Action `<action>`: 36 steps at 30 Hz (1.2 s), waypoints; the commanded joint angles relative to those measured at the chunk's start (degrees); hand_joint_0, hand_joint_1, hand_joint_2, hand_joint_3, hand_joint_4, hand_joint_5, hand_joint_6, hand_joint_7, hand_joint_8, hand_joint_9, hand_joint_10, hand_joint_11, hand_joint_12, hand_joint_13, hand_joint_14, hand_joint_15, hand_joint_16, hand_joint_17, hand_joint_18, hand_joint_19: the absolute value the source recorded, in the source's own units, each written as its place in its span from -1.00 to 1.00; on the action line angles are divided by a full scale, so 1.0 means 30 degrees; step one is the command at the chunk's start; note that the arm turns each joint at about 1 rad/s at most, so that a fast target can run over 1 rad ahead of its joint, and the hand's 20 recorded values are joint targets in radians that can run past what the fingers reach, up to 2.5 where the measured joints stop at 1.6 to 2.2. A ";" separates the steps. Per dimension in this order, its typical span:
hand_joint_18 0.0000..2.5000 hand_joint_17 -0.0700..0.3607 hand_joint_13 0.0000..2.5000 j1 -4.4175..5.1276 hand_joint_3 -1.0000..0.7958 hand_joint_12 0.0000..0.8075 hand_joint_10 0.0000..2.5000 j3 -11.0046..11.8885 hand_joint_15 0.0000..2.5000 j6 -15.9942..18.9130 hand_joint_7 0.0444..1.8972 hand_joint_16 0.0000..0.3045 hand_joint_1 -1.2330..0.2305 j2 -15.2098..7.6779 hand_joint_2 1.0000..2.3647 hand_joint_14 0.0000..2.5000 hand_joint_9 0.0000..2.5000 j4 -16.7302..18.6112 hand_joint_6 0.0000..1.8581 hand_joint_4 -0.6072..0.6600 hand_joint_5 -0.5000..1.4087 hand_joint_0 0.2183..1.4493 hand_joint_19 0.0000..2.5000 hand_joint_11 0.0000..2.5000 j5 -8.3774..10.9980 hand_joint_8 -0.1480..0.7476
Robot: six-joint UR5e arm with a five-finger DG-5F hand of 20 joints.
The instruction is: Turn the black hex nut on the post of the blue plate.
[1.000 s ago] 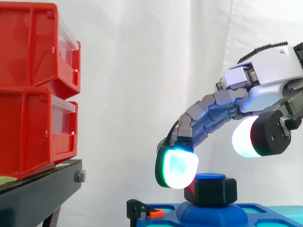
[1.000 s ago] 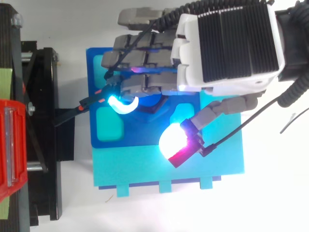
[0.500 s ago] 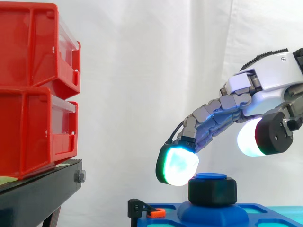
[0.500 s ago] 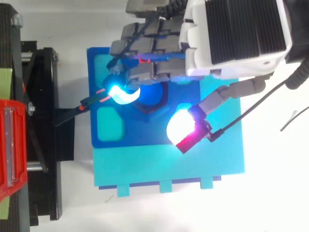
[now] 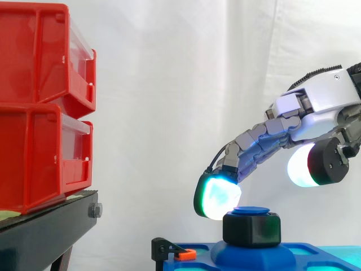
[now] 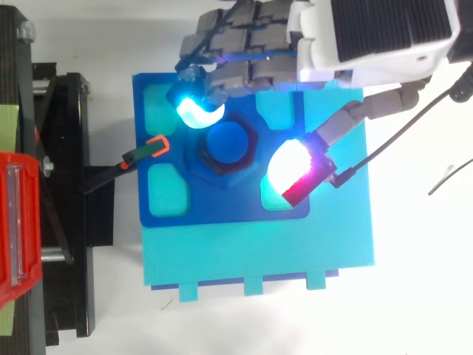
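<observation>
At the left edge, two red bins (image 5: 39, 107) sat stacked on the black stand (image 5: 48, 226). Their clear front panels faced right, and we could not see what lay inside them. In the top view the stand (image 6: 63, 207) ran down the left side, with a strip of bare white surface between it and the far edge. From the stand a black clamp with an orange tip (image 6: 145, 151) reached right, and its tip lay over the left margin of the blue plate (image 6: 222, 211).

The plate rested on a wider cyan base (image 6: 259, 255) whose near part lay bare. Open white surface lay to the right of the base. Shallow pockets with cyan floors (image 6: 168, 190) were sunk into the plate around its raised middle. There the black hex nut (image 5: 251, 228) sat on the post (image 6: 228, 146), whose round blue cap stood just above the nut's top. Seen from the side, the hand's fingers crossed the air above the post.

The hand (image 6: 369, 33) entered from the right and hung above the plate's far-right part. Its fingers sloped down to the left, nearly straight and spread wide of the thumb, holding nothing. Their glowing fingertips (image 5: 217, 197) hovered just beside the nut on its far-left side, and we could not tell whether they touched it. The thumb's pad (image 6: 292, 166) hung to the nut's near right, clear of it and higher.
</observation>
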 commanded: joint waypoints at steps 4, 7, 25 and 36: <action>-0.88 -0.08 -0.73 -0.0374 -0.44 -0.14 -1.00 0.0000 -0.96 -0.0151 -0.19 -0.63 0.22 0.0008 -1.00 -1.00 -0.77 0.0003 -0.46 0.25 -0.68 -0.56 -0.91 -1.00 -0.0519 -0.15; -0.88 -0.08 -0.73 -0.0492 -0.44 -0.14 -1.00 0.0118 -0.96 -0.0210 -0.19 -0.63 0.22 0.0008 -1.00 -1.00 -0.76 0.0003 -0.46 0.25 -0.67 -0.56 -0.91 -1.00 -0.0695 -0.15; -0.88 -0.08 -0.73 0.1501 -0.44 -0.15 -1.00 0.1377 -0.96 -0.0063 -0.19 -0.63 0.20 -0.0285 -1.00 -1.00 -0.75 0.0794 -0.46 0.27 -0.67 -0.56 -0.91 -1.00 0.0506 -0.15; -0.88 -0.08 -0.73 0.2702 -0.44 -0.16 -1.00 0.0879 -0.96 -0.0063 -0.18 -0.63 0.18 -0.0402 -1.00 -1.00 -0.74 0.0970 -0.46 0.26 -0.67 -0.57 -0.91 -1.00 0.2117 -0.16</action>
